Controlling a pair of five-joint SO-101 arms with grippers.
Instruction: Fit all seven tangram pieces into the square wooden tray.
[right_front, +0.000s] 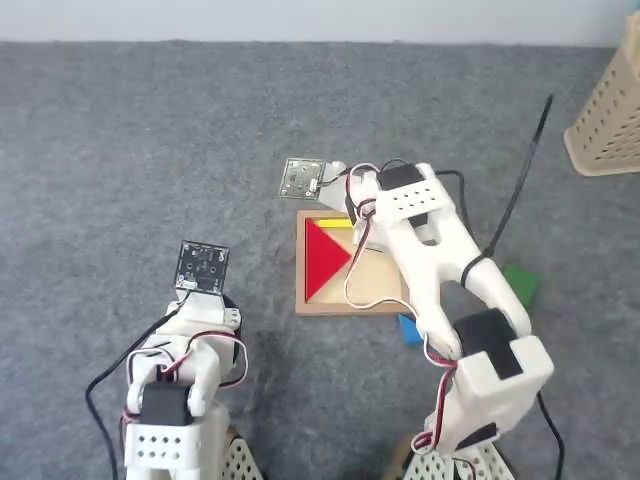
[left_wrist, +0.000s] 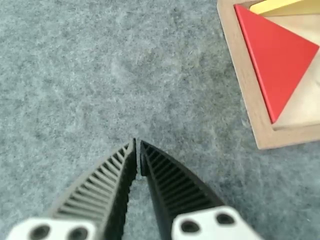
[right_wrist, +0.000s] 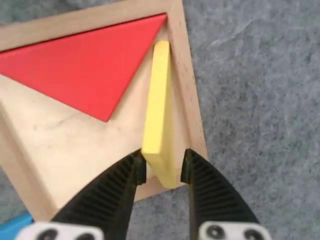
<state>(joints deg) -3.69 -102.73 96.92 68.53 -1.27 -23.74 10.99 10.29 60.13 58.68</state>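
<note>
Right end effector (right_wrist: 162, 160) is open around a yellow flat wooden piece (right_wrist: 159, 110), with one jaw beside each broad face near the piece's near end. The piece stands on its thin edge, not flat, inside the square wooden tray (right_wrist: 184, 75). It sits right against the inner wall of one rim.

Its long axis runs parallel to that rim and straight away from the end effector. In the high view that is the tray's upper edge, with the yellow strip lying left to right. The far tip sits just beside a corner of the red wooden triangle (right_wrist: 85, 65); whether they touch is hard to tell.

The red triangle lies flat in the tray. Its long side is on the tray's left wall in the high view, and its apex points to the tray's middle.

Left end effector (left_wrist: 138, 145) is empty, jaws pressed together, low over the grey felt-covered desk (right_front: 150, 130). It is left of the tray in the high view and well apart from it.

The right arm is clearly the one on the job. The next move looks like tipping the yellow piece down flat toward the bare tray floor. The risk is that it jams on edge between rim and red triangle.

A green piece (right_front: 522, 283) and a blue piece (right_front: 410, 330) lie on the desk outside the tray at lower right, near the right arm. The task looks early: one piece seated, one between the open jaws.

A beige perforated basket (right_front: 610, 110) sits at upper right of the frame.
</note>
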